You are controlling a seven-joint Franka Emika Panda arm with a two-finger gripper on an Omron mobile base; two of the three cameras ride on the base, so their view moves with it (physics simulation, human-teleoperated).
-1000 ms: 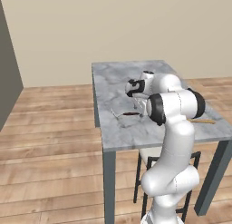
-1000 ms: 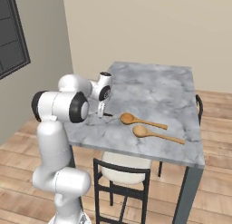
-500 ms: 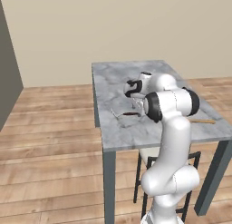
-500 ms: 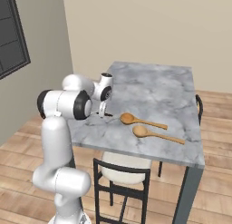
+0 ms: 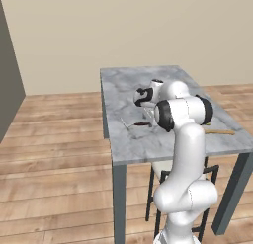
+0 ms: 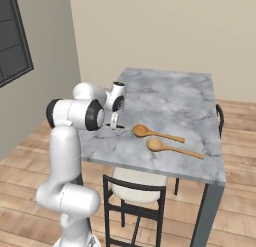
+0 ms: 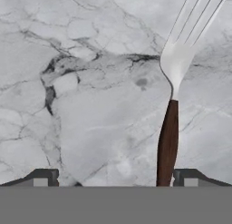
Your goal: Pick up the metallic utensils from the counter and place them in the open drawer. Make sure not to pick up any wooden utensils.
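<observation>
Low over the marble counter, the gripper hung with its jaws spread wide and nothing gripped between them. Seen from the hand, a fork with a silver head and a dark brown handle lay flat on the stone, its handle running down just inside the right fingertip and its tines pointing away toward the top of the picture. From the left base view, the fork lay near the counter's near-left part, just beside the arm's wrist. From the right base view, two wooden spoons lay side by side to the right of the gripper, apart from it, bowls toward the arm.
</observation>
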